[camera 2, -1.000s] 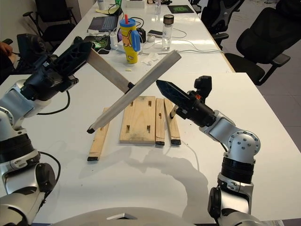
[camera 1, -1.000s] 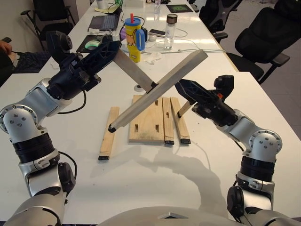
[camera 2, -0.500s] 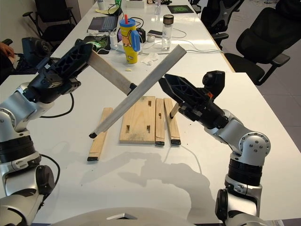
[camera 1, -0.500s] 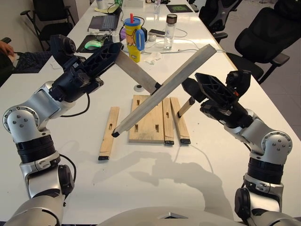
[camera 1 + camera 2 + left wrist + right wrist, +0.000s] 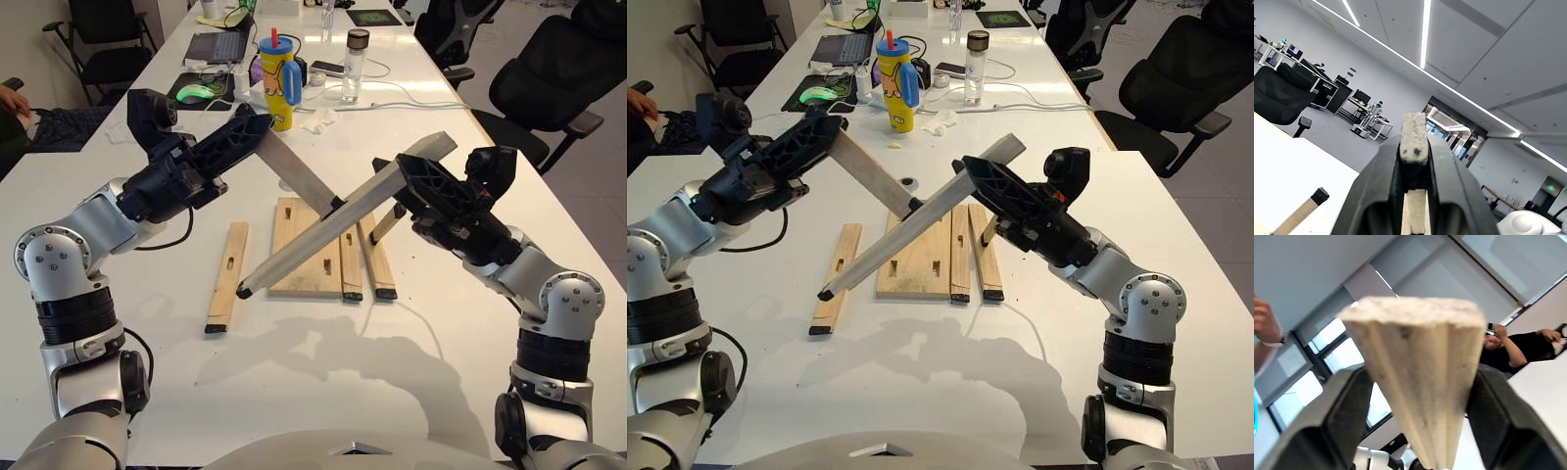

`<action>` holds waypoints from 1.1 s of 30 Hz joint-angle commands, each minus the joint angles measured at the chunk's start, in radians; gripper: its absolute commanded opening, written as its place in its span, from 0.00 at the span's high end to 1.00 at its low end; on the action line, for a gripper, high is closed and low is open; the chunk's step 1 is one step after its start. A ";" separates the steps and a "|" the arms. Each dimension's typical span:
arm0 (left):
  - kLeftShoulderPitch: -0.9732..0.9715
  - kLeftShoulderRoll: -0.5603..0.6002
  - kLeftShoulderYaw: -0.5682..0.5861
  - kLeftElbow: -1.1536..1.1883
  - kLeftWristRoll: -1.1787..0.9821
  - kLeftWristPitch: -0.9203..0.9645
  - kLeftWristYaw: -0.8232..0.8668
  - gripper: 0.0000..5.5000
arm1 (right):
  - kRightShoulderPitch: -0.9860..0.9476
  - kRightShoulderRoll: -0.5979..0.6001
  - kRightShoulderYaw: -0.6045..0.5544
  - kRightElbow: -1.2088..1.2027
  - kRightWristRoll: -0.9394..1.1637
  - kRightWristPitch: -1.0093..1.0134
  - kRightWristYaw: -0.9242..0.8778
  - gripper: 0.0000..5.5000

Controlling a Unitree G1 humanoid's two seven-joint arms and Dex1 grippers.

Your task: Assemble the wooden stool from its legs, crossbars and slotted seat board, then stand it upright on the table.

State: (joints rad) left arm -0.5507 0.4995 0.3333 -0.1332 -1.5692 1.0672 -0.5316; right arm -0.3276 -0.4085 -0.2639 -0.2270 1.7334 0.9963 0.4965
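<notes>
left gripper clamped on crossbar | right gripper closing on long leg | leg and crossbar meet above seat board, partly hiding it | loose leg left of it; cup, bottle behind

White surface in front of me. Seat board lies flat mid-surface, slots up. On its right, a slat lies flat against its edge. A second slat is just beside that, fanned out slightly. A slotted piece lies flat on my left of the board, apart from it. On the adjoining surface beyond: yellow cup, bottle, laptop.
</notes>
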 commanded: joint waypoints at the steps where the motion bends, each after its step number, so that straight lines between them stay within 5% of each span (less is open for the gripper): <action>1: 0.005 0.019 0.000 -0.014 0.043 -0.032 -0.020 0.86 | 0.003 -0.006 0.018 0.007 -0.056 -0.020 0.013 0.60; 11: -0.029 -0.011 0.041 0.053 0.066 -0.126 0.066 0.60 | 0.033 -0.024 0.052 -0.011 -0.171 -0.023 0.089 0.63; 19: 0.001 0.118 0.150 0.178 0.287 -0.281 0.024 0.46 | 0.046 -0.175 0.028 0.003 -0.461 -0.119 0.337 0.63; 26: 0.273 0.167 -0.287 -0.062 0.786 -0.447 -0.167 0.46 | -0.061 -0.291 0.076 0.114 -0.709 -0.246 0.538 0.63; 33: 0.327 0.125 -0.596 -0.107 1.124 -0.578 -0.213 0.46 | -0.135 -0.225 0.228 0.223 -0.997 -0.528 0.685 0.63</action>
State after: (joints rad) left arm -0.2301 0.6263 -0.2093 -0.2416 -0.5223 0.5235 -0.7353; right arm -0.4251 -0.6511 -0.0741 -0.0332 0.8078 0.5459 1.1468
